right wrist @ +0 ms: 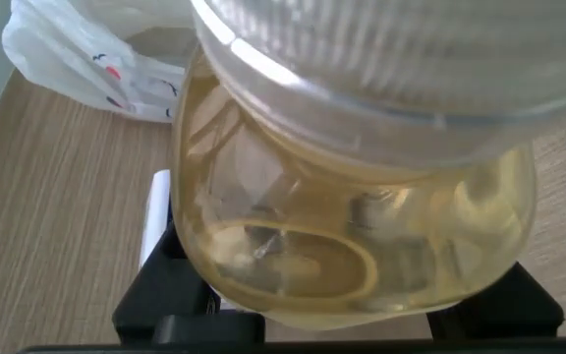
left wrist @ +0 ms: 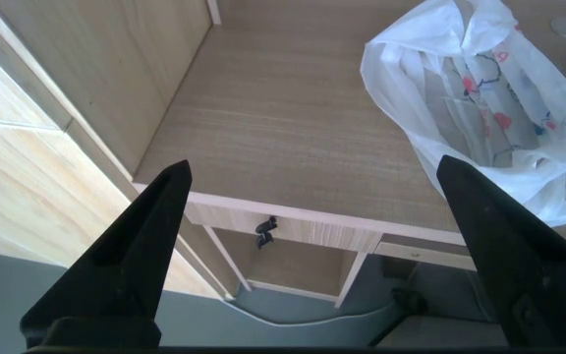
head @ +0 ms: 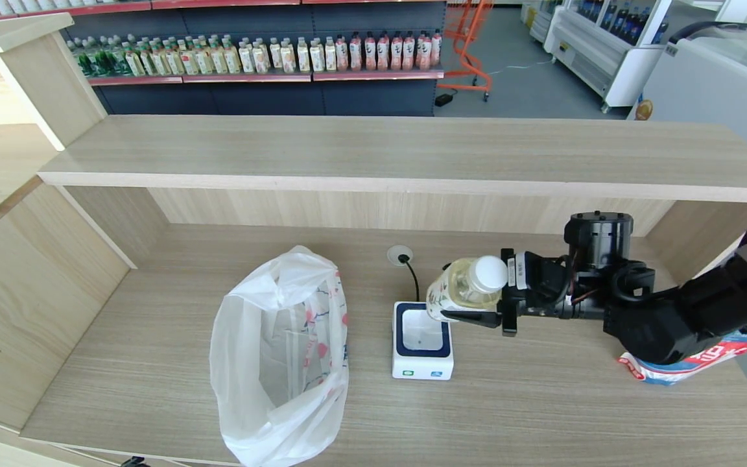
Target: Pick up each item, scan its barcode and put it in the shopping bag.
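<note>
My right gripper is shut on a clear bottle of pale yellow drink with a white cap, holding it tilted just above the far right corner of the white barcode scanner. Close up in the right wrist view, the bottle hangs over the scanner. An open white plastic shopping bag stands left of the scanner, seen also as the bag in the left wrist view. My left gripper is open, raised beyond the counter's near edge, with nothing between its fingers.
A red, white and blue packet lies on the counter under my right arm. The scanner's black cable runs to a grommet behind it. A raised wooden ledge and side walls enclose the counter.
</note>
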Controlling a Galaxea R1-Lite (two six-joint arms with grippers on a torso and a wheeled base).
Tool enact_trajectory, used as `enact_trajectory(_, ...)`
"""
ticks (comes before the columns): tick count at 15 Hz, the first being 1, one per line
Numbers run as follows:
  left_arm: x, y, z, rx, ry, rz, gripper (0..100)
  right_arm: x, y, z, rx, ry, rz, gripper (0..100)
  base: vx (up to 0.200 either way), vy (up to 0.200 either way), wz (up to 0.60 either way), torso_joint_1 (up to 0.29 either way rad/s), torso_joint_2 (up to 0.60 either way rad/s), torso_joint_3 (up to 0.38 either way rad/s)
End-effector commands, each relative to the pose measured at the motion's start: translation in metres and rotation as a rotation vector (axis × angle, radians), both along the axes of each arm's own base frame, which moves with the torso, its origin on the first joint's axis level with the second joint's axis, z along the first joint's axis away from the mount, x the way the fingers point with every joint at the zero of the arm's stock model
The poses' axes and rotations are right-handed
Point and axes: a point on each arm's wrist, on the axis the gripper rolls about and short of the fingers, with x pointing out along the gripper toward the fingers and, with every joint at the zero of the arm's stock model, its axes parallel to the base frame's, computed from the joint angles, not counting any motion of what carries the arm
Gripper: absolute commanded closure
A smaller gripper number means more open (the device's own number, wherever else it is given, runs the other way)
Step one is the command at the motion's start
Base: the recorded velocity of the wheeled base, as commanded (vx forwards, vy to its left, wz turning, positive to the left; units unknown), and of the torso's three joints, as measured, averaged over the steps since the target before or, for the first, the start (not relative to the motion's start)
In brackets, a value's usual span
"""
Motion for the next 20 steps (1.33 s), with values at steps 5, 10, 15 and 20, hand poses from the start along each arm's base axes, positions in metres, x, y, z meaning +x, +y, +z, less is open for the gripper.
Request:
enact_trajectory(5,0.000,0.000,0.000,0.000,0.000,0.001,0,0.010,0.010,-0.025,0.001,-0.014,0.037,100,0.000,0.000,0.00,0.000,0.00,0.000)
enact_trajectory(10,0.000,0.000,0.000,0.000,0.000,0.001,0,0.017,0.018,-0.038,0.016,-0.047,0.064,100,0.000,0.000,0.00,0.000,0.00,0.000)
enact_trajectory(15,0.000,0.000,0.000,0.000,0.000,0.001,0,0.023,0.020,-0.041,0.027,-0.076,0.070,100,0.000,0.000,0.00,0.000,0.00,0.000)
enact_trajectory(20,0.000,0.000,0.000,0.000,0.000,0.001,0,0.024,0.019,-0.042,0.027,-0.079,0.067,100,0.000,0.000,0.00,0.000,0.00,0.000)
